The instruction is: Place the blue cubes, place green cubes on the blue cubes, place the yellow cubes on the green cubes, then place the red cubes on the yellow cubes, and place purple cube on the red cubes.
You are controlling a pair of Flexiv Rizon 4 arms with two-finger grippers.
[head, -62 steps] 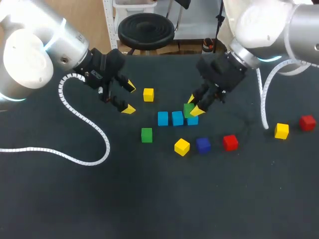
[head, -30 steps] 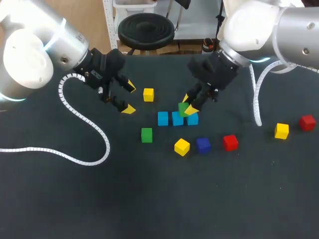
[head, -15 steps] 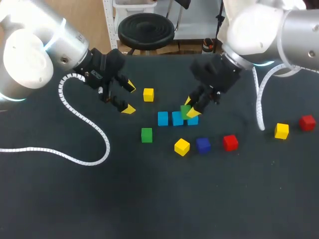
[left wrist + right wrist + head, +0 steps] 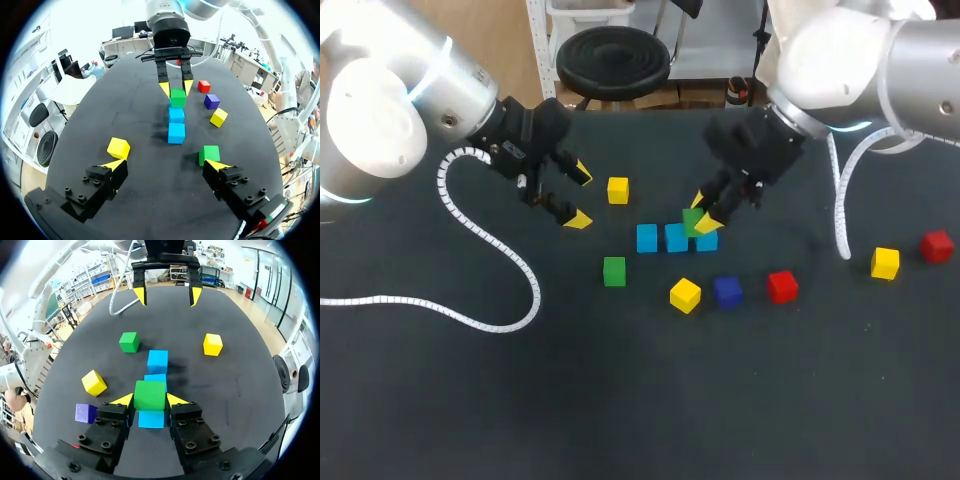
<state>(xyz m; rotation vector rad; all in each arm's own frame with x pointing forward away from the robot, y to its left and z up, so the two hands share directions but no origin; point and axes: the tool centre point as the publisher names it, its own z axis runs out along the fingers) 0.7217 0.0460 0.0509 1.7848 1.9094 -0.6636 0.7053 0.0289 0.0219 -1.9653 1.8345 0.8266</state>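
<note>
Three blue cubes lie in a row, left (image 4: 647,238), middle (image 4: 676,238) and right (image 4: 708,241). My right gripper (image 4: 701,214) is shut on a green cube (image 4: 692,222) (image 4: 149,395), held just above the seam between the middle and right blue cubes (image 4: 151,418). In the left wrist view that green cube (image 4: 178,98) sits at the row's far end. A second green cube (image 4: 614,271) lies in front of the row. My left gripper (image 4: 579,197) (image 4: 165,165) hangs open and empty to the row's left, near a yellow cube (image 4: 618,190).
In front of the row lie a yellow cube (image 4: 685,295), a purple cube (image 4: 727,291) and a red cube (image 4: 781,286). Far right sit another yellow cube (image 4: 885,263) and red cube (image 4: 937,245). A white cable (image 4: 490,250) loops across the table's left.
The right gripper carried the green cube left over the blue row, then shifted slightly back to the right. The left arm has not moved.
</note>
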